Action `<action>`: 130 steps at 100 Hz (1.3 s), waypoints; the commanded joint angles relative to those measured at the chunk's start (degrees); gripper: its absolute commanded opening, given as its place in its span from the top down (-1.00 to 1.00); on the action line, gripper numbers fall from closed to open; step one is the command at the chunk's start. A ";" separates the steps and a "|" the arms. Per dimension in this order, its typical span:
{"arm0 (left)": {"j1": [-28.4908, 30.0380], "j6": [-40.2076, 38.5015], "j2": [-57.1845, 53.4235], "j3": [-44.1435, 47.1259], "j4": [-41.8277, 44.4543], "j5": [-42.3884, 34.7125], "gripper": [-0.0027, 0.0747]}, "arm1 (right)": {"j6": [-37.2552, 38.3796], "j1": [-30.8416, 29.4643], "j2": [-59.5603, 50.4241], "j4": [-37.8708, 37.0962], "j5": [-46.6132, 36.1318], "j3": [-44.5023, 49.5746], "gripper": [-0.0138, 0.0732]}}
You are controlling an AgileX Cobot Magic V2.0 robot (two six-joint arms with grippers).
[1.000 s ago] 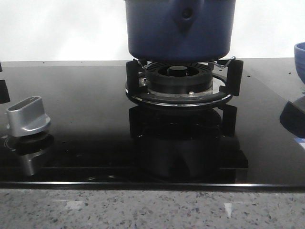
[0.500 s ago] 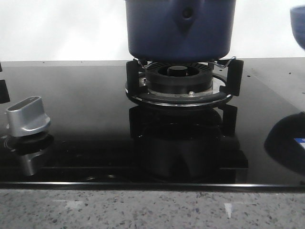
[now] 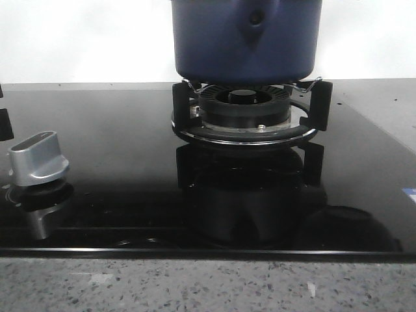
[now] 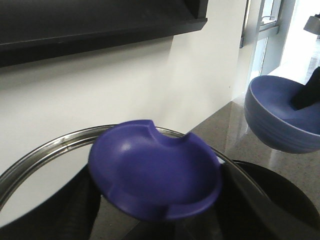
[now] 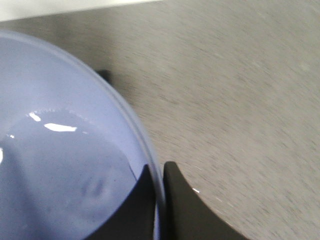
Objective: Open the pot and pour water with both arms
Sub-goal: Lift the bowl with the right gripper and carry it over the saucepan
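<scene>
On the burner: we see the pot sitting on the black grate of the glass hob, a silver knob at the left.
Lid: its blue knob and steel rim fill the left wrist view.
Left gripper: fingers hold the lid by its knob.
Right gripper: fingers pinch the wall of the light blue bowl over the countertop.
</scene>
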 commanded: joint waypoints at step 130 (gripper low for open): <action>0.06 -0.58 -2.92 -1.89 -5.38 0.21 0.30 | -2.90 20.41 -2.43 -6.44 -61.04 16.08 0.79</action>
